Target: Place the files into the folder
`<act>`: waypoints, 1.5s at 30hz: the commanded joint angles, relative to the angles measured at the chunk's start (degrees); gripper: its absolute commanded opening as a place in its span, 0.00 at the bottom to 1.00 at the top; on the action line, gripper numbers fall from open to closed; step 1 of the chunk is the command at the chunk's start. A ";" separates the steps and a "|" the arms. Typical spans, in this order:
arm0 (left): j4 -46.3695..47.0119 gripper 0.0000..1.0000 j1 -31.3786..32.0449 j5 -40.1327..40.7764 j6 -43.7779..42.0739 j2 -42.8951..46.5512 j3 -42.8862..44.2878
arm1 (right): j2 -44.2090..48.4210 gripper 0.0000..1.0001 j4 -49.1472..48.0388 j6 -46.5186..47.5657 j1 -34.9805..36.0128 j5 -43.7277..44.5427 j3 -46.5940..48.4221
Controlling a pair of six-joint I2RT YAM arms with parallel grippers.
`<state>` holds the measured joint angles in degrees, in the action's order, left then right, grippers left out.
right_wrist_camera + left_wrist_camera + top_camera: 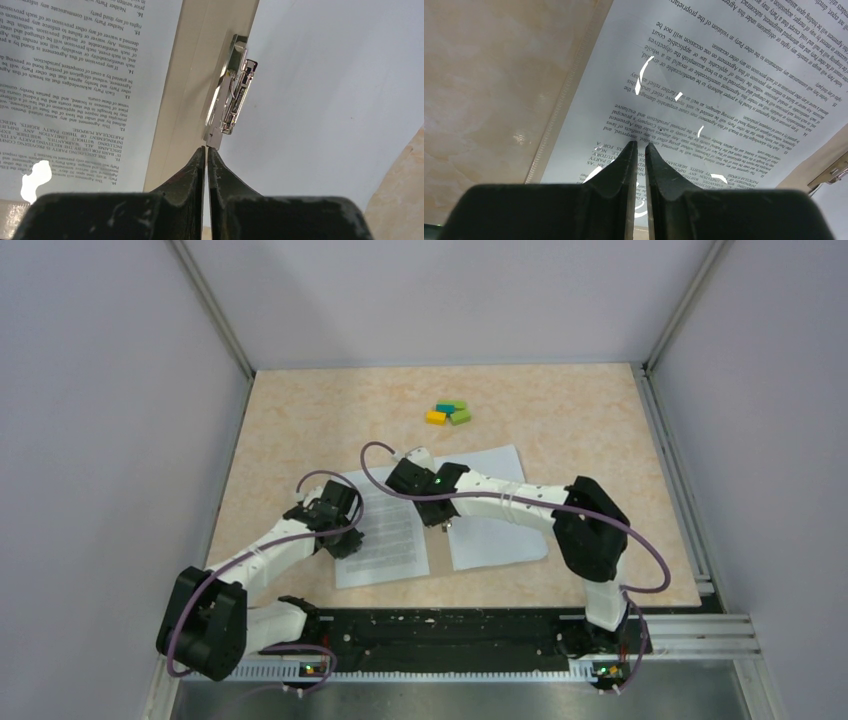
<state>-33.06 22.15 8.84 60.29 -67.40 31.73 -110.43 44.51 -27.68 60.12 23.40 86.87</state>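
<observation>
Nearest, the left claw point(639, 145) stands over the near-left part of the files point(724, 75). Its jaws are drawn nearly together, with only a slit between them and nothing in it. Just to its right, the right claw point(206, 148) is pressed together with its tips at the near end of the metal clip point(232, 90); whether they nip its tab I cannot tell. The folder point(200, 65) lies open mid-surface. Its tan spine runs between the files on the left and a plain pale panel on the right, probably its other leaf. I judge the task past halfway: the files seem laid on the folder, but clipping and closing remain. Count: one printed sheet showing (more beneath cannot be told), one folder, one clip, two claws and, farthest, four coloured blocks point(448, 412) clustered on the surface point(300, 420).
</observation>
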 commanded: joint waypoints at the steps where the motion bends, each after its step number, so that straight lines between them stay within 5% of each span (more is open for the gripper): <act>1: 0.72 0.16 -0.31 0.91 1.16 -0.95 -0.83 | 0.60 0.05 0.40 -1.55 0.76 2.22 -1.85; 17: 0.79 0.15 -0.39 0.57 1.63 -1.38 -1.07 | 7.08 0.01 -5.15 -3.15 -0.49 -2.06 -8.54; 28: 1.04 0.15 -0.41 0.03 1.03 -1.33 -0.85 | 8.70 0.23 -1.82 -0.11 -0.46 0.36 -0.20; 45: 1.11 0.15 -0.39 -0.08 0.86 -1.38 -0.67 | -1.21 0.13 1.44 2.95 -0.46 3.52 7.33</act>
<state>-32.97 21.82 8.49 61.39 -67.66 31.73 -110.89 45.12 -25.65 59.83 24.75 90.89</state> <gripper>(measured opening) 0.152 0.142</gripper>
